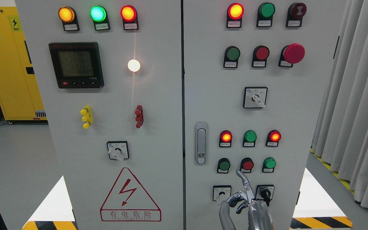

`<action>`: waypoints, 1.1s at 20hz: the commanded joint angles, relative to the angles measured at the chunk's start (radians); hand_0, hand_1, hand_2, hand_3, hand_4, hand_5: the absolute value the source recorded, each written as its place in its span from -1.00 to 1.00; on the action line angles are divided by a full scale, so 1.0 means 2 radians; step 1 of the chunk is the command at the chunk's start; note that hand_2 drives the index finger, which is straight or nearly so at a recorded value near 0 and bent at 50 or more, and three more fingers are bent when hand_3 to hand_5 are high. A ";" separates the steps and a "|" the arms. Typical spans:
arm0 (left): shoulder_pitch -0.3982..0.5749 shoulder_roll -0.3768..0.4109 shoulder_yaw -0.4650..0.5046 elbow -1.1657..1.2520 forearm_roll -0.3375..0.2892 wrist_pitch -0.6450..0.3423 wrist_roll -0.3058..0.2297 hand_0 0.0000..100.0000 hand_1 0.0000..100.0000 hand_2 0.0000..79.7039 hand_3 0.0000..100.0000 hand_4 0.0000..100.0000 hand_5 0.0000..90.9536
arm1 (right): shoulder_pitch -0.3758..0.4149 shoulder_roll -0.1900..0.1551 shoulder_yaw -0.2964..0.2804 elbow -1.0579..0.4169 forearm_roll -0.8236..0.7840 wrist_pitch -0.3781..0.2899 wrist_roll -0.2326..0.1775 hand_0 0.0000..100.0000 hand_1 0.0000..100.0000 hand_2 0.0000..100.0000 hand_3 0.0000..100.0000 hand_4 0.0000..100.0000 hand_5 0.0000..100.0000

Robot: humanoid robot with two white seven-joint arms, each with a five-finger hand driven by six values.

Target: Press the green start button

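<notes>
My right hand (246,198) comes up from the bottom edge in front of the right cabinet door (299,105). Its index finger (242,179) points up, and the other fingers are curled and hold nothing. The fingertip is just below and left of a red push button (247,165) and right of a dark green push button (224,165). I cannot tell whether the finger touches the panel. Another green button (269,163) sits at the right of the same row. A further green button (233,53) is higher on the door. The left hand is out of view.
Two rotary selector switches (221,193) (264,192) flank my hand. Three indicator lamps (250,136) sit above the button row. A red mushroom stop button (293,53) is at the upper right and a door latch (201,142) at the left. Grey curtains (356,95) hang on the right.
</notes>
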 commanded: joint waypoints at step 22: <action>0.000 0.000 0.000 0.000 0.000 0.000 -0.001 -0.76 0.11 -1.00 -1.00 -1.00 -1.00 | 0.029 -0.001 0.034 0.001 -0.100 -0.032 0.009 0.12 0.26 -1.00 -1.00 -1.00 -1.00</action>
